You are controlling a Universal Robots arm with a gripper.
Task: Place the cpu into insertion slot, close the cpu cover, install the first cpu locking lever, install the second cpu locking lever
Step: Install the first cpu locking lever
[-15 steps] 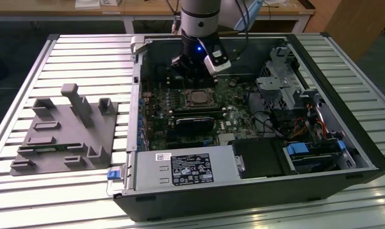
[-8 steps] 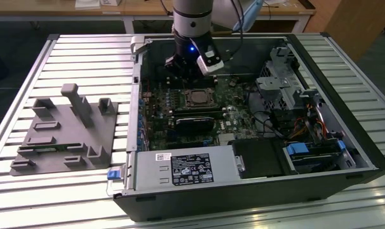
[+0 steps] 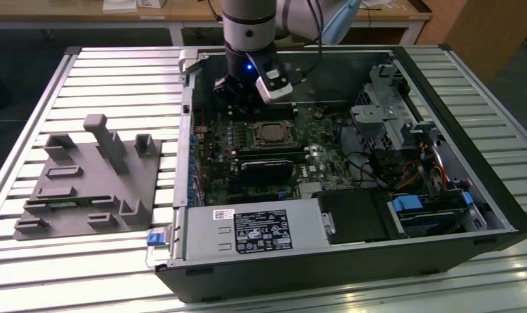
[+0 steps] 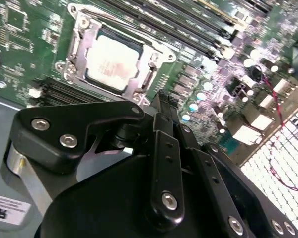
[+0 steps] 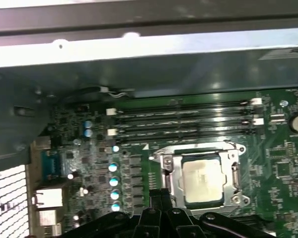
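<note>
An open computer case (image 3: 333,274) lies on the slatted bench (image 3: 115,78), a grey plastic holder (image 3: 85,189) beside it, toward the exterior view's left

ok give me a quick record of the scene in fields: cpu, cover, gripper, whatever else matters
cpu: lying in the insertion slot, pale top showing
cpu cover: down, framing the cpu
gripper: fingers together, holding nothing, over the motherboard beside the slot
setting: open computer case on a slatted table
other: grey fixture plate at the exterior view's left of the case
</note>
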